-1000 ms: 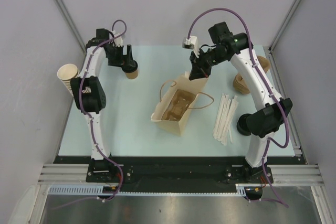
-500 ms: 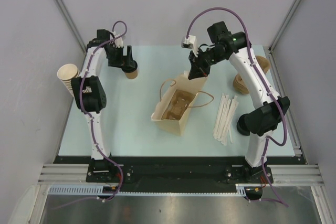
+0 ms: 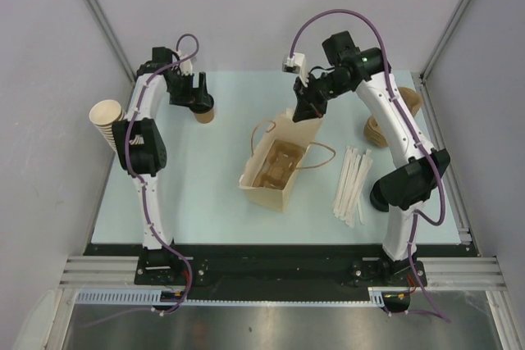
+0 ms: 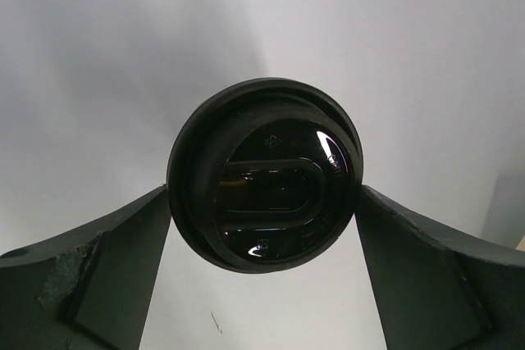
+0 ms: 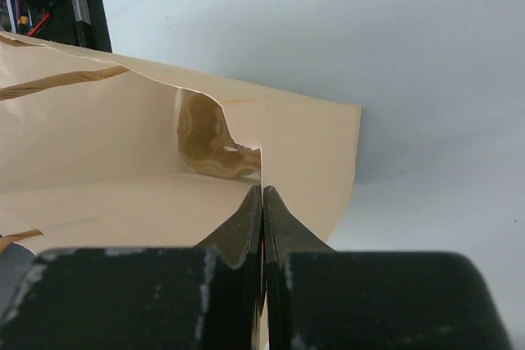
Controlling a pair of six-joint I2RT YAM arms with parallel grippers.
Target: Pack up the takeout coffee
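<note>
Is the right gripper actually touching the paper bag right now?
Touching. The right wrist view shows the right gripper shut on the top edge of the paper bag, with the paper running down between its closed jaws.

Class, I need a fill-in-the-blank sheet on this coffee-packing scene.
1. The right claw is shut on the edge of the paper ___.
2. The tray lies ___ the bag.
3. The left claw straddles a cup whose lid is coloured ___.
Missing words: bag; inside; black.
</note>
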